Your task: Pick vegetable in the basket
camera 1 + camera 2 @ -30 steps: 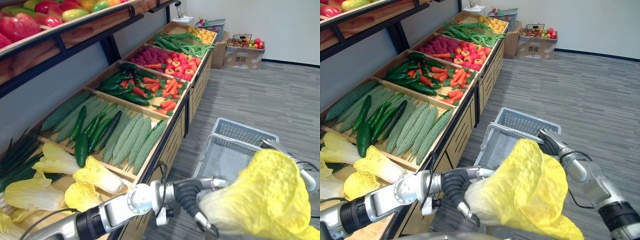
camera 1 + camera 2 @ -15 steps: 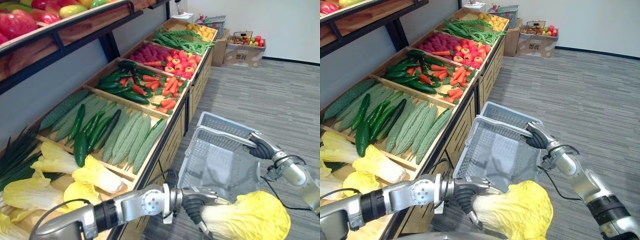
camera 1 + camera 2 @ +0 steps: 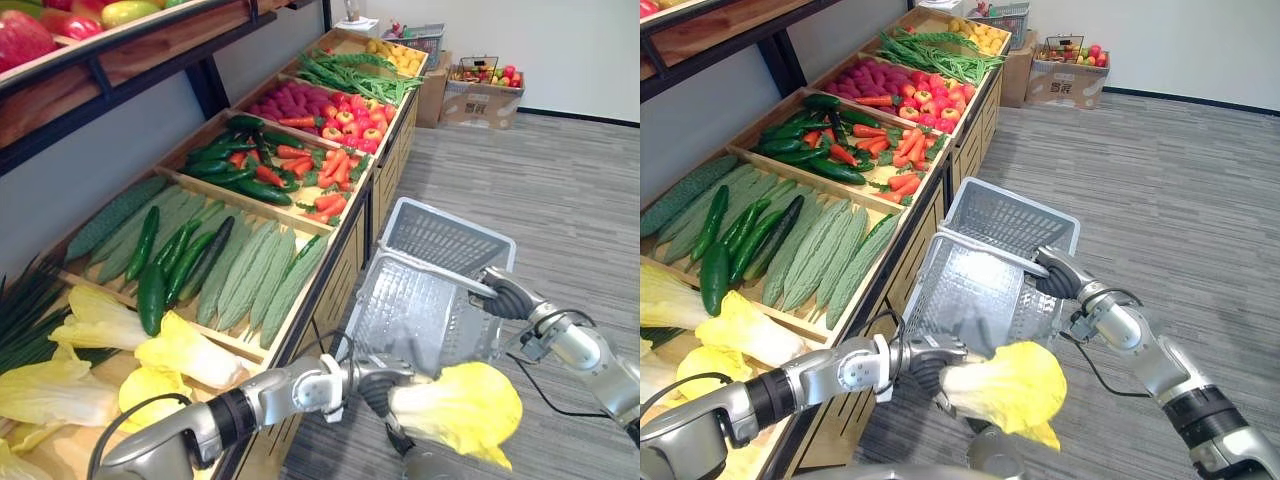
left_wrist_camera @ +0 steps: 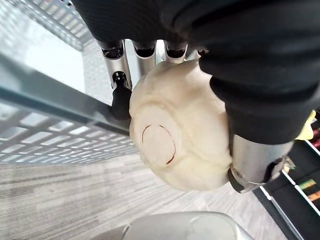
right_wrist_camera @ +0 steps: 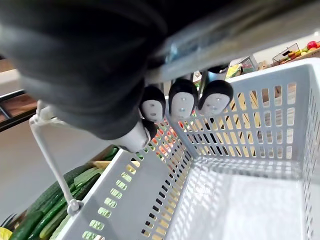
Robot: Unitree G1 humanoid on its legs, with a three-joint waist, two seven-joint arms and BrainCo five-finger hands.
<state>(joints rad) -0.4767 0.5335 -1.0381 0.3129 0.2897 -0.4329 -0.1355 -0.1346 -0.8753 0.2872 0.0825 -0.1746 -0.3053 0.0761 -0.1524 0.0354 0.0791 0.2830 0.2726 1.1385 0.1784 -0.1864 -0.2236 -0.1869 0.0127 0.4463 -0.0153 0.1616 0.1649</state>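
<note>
A yellow napa cabbage [image 3: 455,405] is in my left hand [image 3: 372,382], fingers and thumb curled round its pale stem end [image 4: 175,145]. It hangs just outside the near rim of the grey plastic basket [image 3: 425,305], leafy end toward the right. My right hand [image 3: 503,294] is shut on the basket's handle [image 5: 50,150] and holds the basket in the air, tilted toward the cabbage. The basket's inside [image 5: 240,195] has nothing in it.
A wooden produce stand runs along the left: more cabbages [image 3: 180,350], cucumbers [image 3: 150,290], bitter gourds [image 3: 260,280], carrots and peppers [image 3: 330,195], green beans farther back. An upper shelf [image 3: 100,50] overhangs it. A cardboard box [image 3: 483,100] with fruit stands far off on the grey floor.
The cabbage has come down from close before the camera to the basket's near rim. The right hand has brought the basket left toward it. The view has also shifted.
</note>
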